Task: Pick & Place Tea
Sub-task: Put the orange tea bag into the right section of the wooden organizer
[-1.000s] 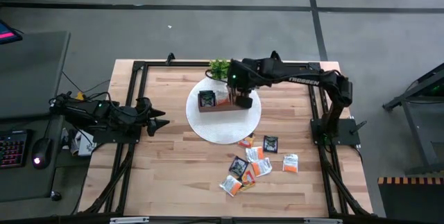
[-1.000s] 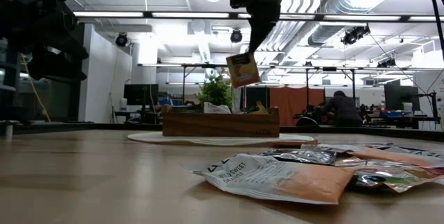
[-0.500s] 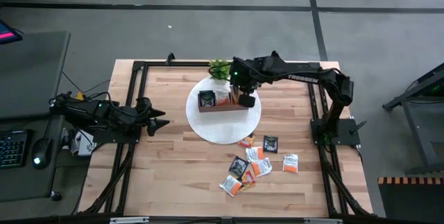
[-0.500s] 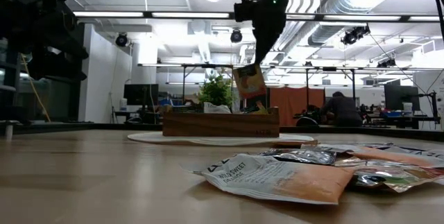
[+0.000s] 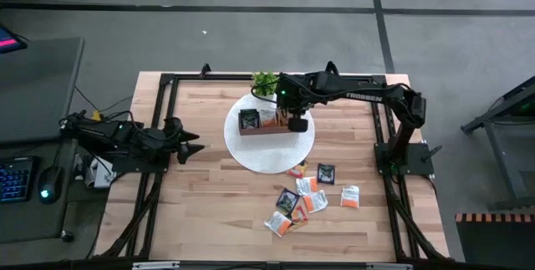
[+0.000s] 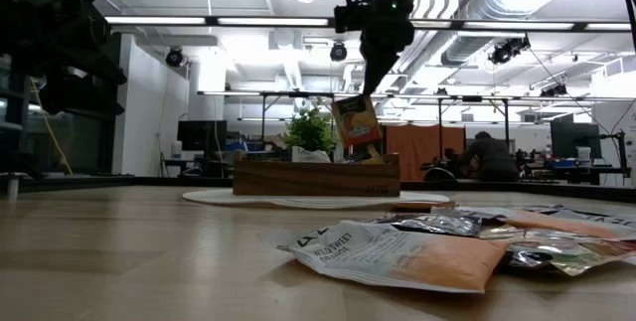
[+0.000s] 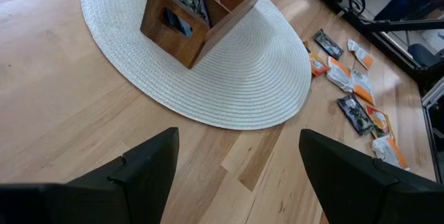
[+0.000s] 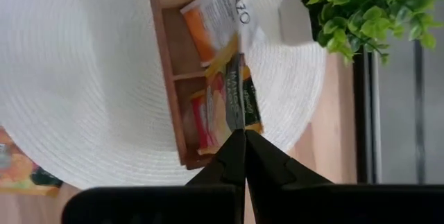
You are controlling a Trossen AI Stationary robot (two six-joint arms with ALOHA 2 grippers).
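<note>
1. Nearest me on the table, the loose pile of tea sachets (image 5: 308, 199) lies right of centre on the wood, orange, white and dark ones mixed. I see no change there from a second ago.
2. The left gripper (image 7: 236, 156) waits at the left edge of the table (image 5: 201, 191), well above the wood, fingers spread wide, nothing between them. It points toward the mat. Same spot as a second ago.
3. Mid-table, the round white woven mat (image 5: 251, 155) carries the wooden tray (image 6: 316, 178). In the left wrist view, dark sachets stand in the tray's left compartment.
4. The right gripper (image 8: 238, 135) is pinched shut on one orange sachet (image 6: 357, 120), held by its top edge and hanging down over the right end of the tray.
5. Change: a second ago that sachet hung clearly higher above the tray in the low view. Now it is lower, its bottom edge close to the tray's rim; I cannot tell whether it touches. Since half a second ago it has barely shifted.
6. Under it, the right compartment already holds orange sachets, and a white one (image 8: 223, 17) leans in the middle compartment.
7. On the mat, at its far edge, stands the small green plant (image 5: 264, 82).
</note>
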